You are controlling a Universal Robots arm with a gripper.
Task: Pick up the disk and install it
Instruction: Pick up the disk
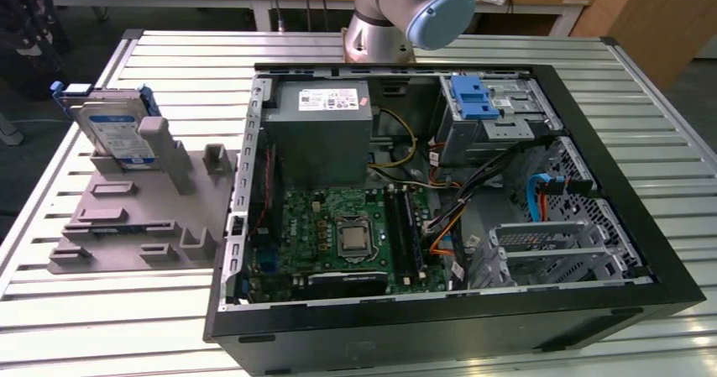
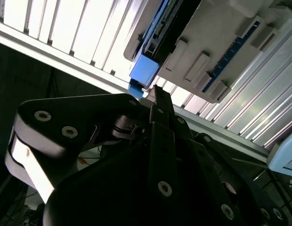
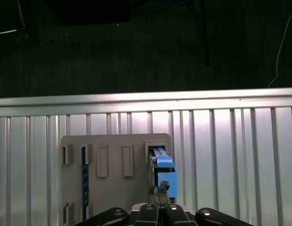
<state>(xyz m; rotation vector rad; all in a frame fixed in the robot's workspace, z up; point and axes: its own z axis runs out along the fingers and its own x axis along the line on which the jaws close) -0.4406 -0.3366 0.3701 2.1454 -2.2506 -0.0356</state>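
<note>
The disk (image 1: 116,133) stands on edge in a slot of the grey holder (image 1: 134,217). The holder sits on the worktop (image 1: 101,318), at the exterior view's left of the open computer case (image 1: 661,251). This probably leaves the disk's upper edge free to grasp. In the first wrist view the gripper (image 3: 160,190) hangs above that edge, fingers (image 3: 156,194) clenched together on nothing.

Arm (image 1: 375,24) cut off by exterior view's top edge; disk (image 1: 117,133) base hidden in grey stand (image 1: 123,217)
</note>
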